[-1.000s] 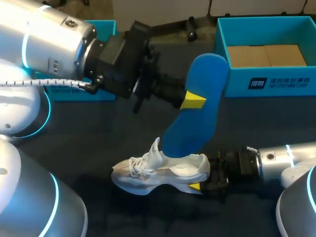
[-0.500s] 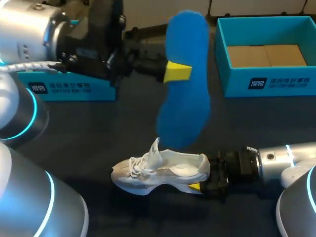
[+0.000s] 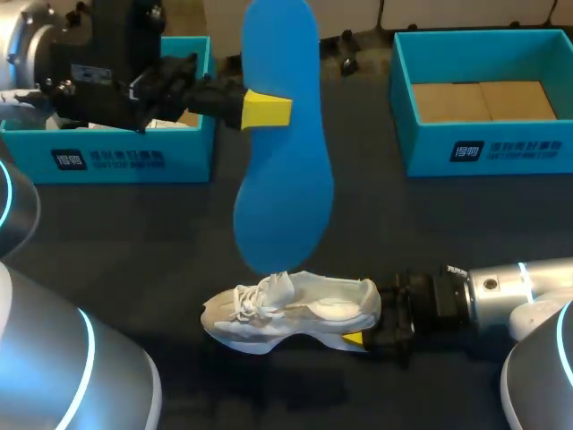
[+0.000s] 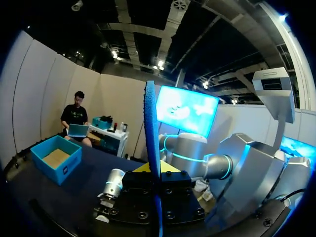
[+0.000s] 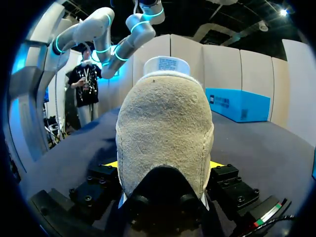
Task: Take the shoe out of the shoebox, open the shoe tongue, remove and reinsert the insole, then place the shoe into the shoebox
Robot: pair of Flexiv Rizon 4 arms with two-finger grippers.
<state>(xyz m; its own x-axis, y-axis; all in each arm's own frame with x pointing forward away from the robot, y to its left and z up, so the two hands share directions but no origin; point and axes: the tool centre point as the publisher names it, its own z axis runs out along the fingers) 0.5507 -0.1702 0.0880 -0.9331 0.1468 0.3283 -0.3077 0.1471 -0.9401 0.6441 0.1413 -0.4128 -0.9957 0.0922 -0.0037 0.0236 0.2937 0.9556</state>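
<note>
A white shoe (image 3: 291,309) stands upright on the dark table, toe toward the left. My right gripper (image 3: 363,327) is shut on its heel; in the right wrist view the beige heel (image 5: 165,128) fills the space between the yellow tips of that gripper (image 5: 163,165). High above the shoe hangs the blue insole (image 3: 277,143), upright, with my left gripper (image 3: 266,109) shut on its middle. Its lower tip hangs just over the shoe's tongue. The left wrist view shows the insole (image 4: 151,133) edge-on in that gripper (image 4: 157,173).
An open blue shoebox (image 3: 488,148) with a cardboard floor stands at the back right. A second blue box (image 3: 116,157) stands at the back left, partly behind my left arm. My right arm (image 3: 510,300) lies low along the table's right front.
My left arm has lifted the insole up and to the left, out of the shoe and clear of it. The shoe and the right arm have not moved.
</note>
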